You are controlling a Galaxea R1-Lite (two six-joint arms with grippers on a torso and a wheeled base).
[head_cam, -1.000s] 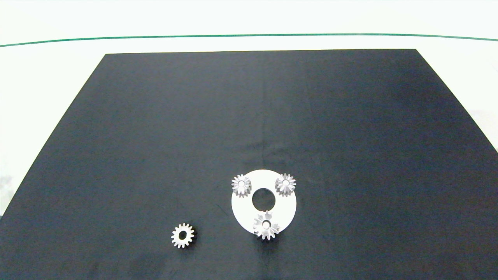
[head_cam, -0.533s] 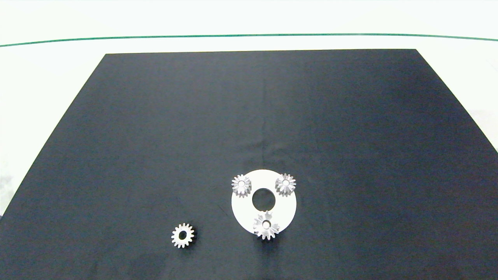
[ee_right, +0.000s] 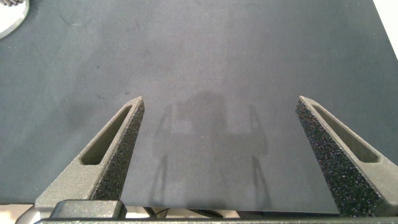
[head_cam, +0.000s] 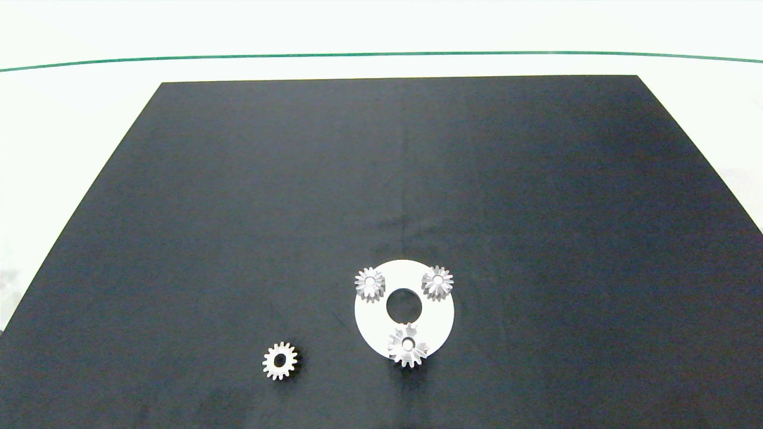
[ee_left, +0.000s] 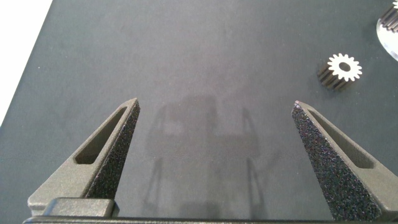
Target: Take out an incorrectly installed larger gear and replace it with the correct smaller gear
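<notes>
On the near edge of a white round plate [head_cam: 438, 316] sits the larger gear [head_cam: 408, 345], silver with long pointed teeth. The smaller gear [head_cam: 280, 360] lies flat on the black mat, left of the plate and apart from it. In the left wrist view this smaller gear [ee_left: 343, 68] lies well beyond my left gripper [ee_left: 216, 104], which hangs open over bare mat with nothing between its fingers. My right gripper [ee_right: 219, 99] is likewise open over bare mat, holding nothing. Neither arm shows in the head view.
Two other small gears [head_cam: 370, 283] [head_cam: 437, 282] sit on the plate's far side, either side of its centre hole. The black mat [head_cam: 417, 167] covers most of the white table. A corner of the plate shows in each wrist view [ee_left: 392, 43] [ee_right: 7, 22].
</notes>
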